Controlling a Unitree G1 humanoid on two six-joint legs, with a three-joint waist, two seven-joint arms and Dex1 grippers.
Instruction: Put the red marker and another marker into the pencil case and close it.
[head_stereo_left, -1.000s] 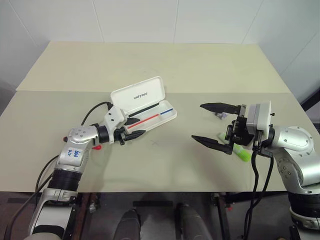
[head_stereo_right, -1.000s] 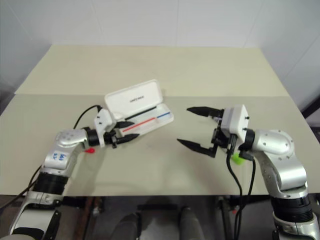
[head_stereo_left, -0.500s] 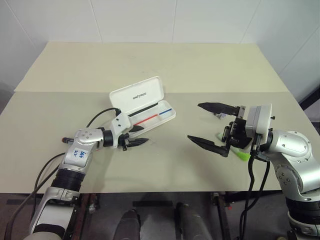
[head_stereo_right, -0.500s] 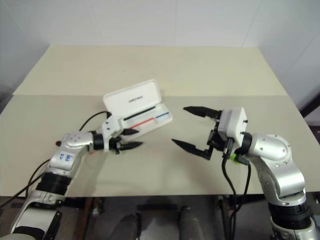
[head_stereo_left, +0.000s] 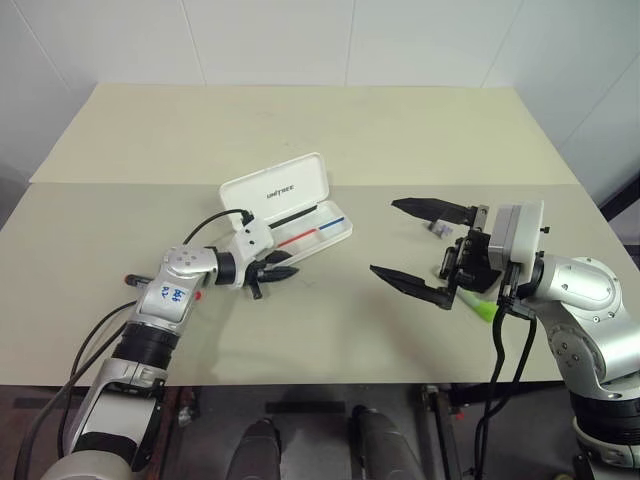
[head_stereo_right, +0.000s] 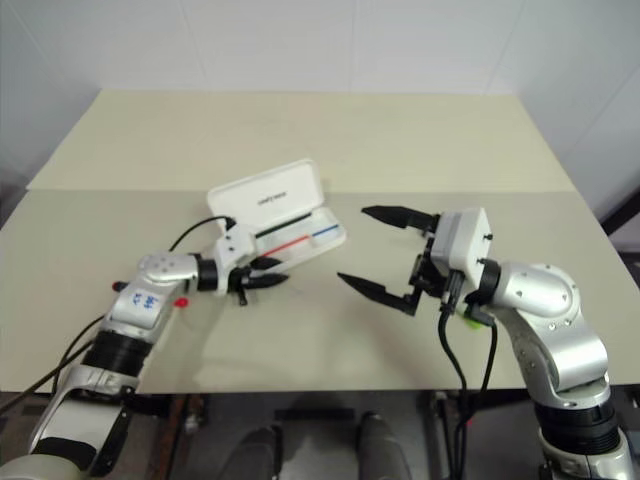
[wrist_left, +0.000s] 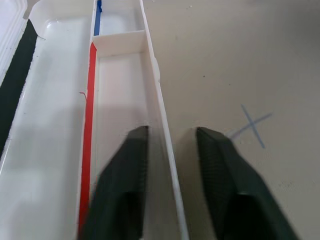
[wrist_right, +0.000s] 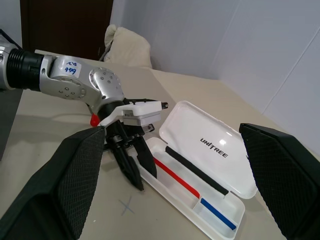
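Left fingers (wrist_left: 135, 165) have narrowed, now straddling the pencil case's (wrist_left: 160, 95) front wall.

Head stereo pair looks forward and down from above over the whole table (head_stereo_left: 330, 130), mid distance, both eyes sharing the open pencil case (head_stereo_left: 288, 208) and both arms. Left wrist cam sits very close, looking along its fingers (wrist_left: 122, 185) at the case's front wall. Right wrist cam faces across the table (farther back), sharing the case and left gripper (wrist_right: 131, 167) with the head views.
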